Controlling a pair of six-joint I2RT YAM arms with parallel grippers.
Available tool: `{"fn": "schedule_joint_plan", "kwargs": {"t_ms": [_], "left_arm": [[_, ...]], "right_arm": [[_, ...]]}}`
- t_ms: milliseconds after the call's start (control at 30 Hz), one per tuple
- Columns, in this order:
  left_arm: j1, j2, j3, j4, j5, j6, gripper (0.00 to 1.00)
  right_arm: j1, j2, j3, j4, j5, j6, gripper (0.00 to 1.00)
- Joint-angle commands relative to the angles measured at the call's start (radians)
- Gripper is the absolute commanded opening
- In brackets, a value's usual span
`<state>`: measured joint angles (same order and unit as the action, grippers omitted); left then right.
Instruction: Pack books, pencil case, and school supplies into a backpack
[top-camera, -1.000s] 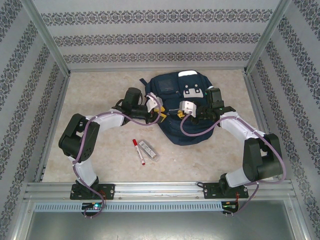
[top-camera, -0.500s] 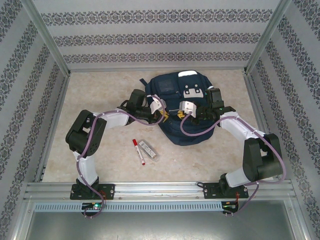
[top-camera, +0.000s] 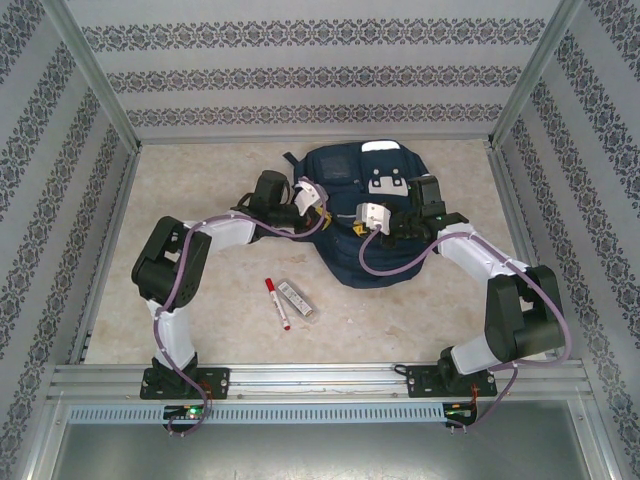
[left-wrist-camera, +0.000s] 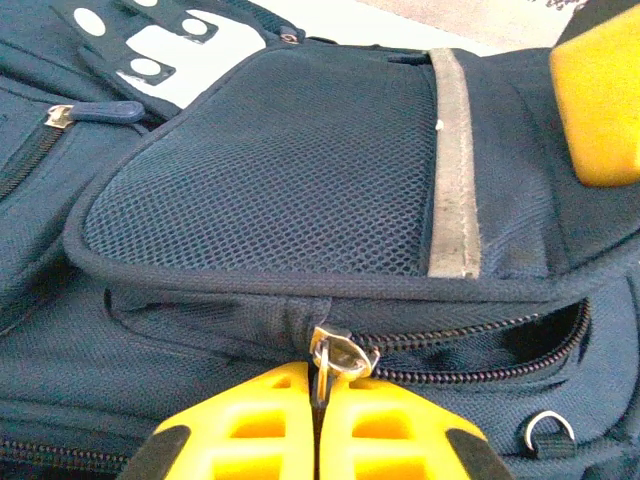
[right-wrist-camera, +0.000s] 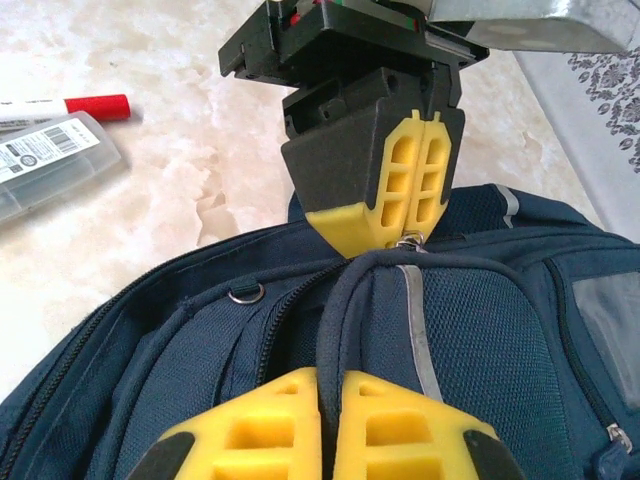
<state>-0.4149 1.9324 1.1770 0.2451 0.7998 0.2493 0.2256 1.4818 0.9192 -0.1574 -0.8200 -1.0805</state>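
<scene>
A beige marbled bench (top-camera: 200, 190) is walled in by grey paper with dark patterned bands. The navy backpack (top-camera: 368, 255) lies toward the middle and far part of it, its long axis running from the near edge toward the far wall, with the white reflective patches on the far half.

The left jaws are closed on the metal zipper pull (left-wrist-camera: 335, 352) at the backpack's left side. Past the pull, the zipper teeth stand parted on a dark gap under a mesh pocket (left-wrist-camera: 280, 170) with a grey stripe. The right jaws, reaching in from the right, are clamped on the dark fabric edge of the mesh pocket just beside the left jaws.

On the bare bench near the backpack's left corner lies the marker (top-camera: 277, 302), red cap toward the far wall. The clear pencil case (top-camera: 296, 298) lies just beside it on the right, roughly parallel.
</scene>
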Motion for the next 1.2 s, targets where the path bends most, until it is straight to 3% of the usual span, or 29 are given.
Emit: {"fn": "schedule_joint_plan", "kwargs": {"t_ms": [0, 100, 200, 233, 267, 367, 533, 600, 667, 700, 767, 933, 1167], "left_arm": [[0.059, 0.026, 0.05, -0.01, -0.177, -0.075, 0.17], [0.058, -0.013, 0.017, 0.007, -0.154, -0.089, 0.27], [0.058, -0.086, -0.041, 0.022, -0.169, -0.118, 0.37], [0.058, -0.112, -0.054, 0.005, -0.183, -0.128, 0.38], [0.059, -0.134, -0.063, -0.02, -0.19, -0.125, 0.39], [0.057, -0.226, -0.115, -0.091, -0.177, -0.077, 0.4], [0.058, -0.4, -0.241, -0.159, -0.199, -0.045, 0.42], [0.057, -0.466, -0.275, -0.208, -0.257, -0.076, 0.42], [0.058, -0.529, -0.281, -0.304, -0.446, -0.246, 0.45], [0.058, -0.55, -0.268, -0.376, -0.543, -0.334, 0.46], [0.061, -0.583, -0.234, -0.563, -0.634, -0.425, 0.49], [0.061, -0.739, -0.303, -0.736, -0.693, -0.598, 0.56], [0.07, -0.954, -0.427, -0.877, -0.745, -0.766, 0.59]], "right_arm": [[0.009, -0.01, -0.005, -0.054, -0.081, -0.014, 0.03], [0.012, -0.022, -0.027, 0.005, -0.066, 0.023, 0.29], [0.016, -0.05, -0.053, 0.094, -0.043, 0.131, 0.48], [0.021, -0.063, -0.061, 0.149, -0.025, 0.221, 0.62], [0.026, -0.074, -0.07, 0.203, 0.002, 0.313, 0.97], [0.052, -0.117, -0.086, 0.381, 0.15, 0.629, 0.98], [0.05, -0.224, -0.027, 0.32, 0.379, 1.139, 0.98], [0.03, -0.271, -0.049, 0.286, 0.388, 1.322, 0.98], [0.017, -0.302, -0.098, 0.348, 0.235, 1.524, 0.98], [0.031, -0.301, -0.097, 0.351, 0.168, 1.557, 0.98], [0.127, -0.3, -0.06, 0.181, 0.234, 1.527, 0.98], [0.392, -0.273, -0.037, -0.13, 0.617, 1.471, 0.93], [0.675, -0.039, 0.081, -0.369, 0.776, 1.38, 0.98]]}}
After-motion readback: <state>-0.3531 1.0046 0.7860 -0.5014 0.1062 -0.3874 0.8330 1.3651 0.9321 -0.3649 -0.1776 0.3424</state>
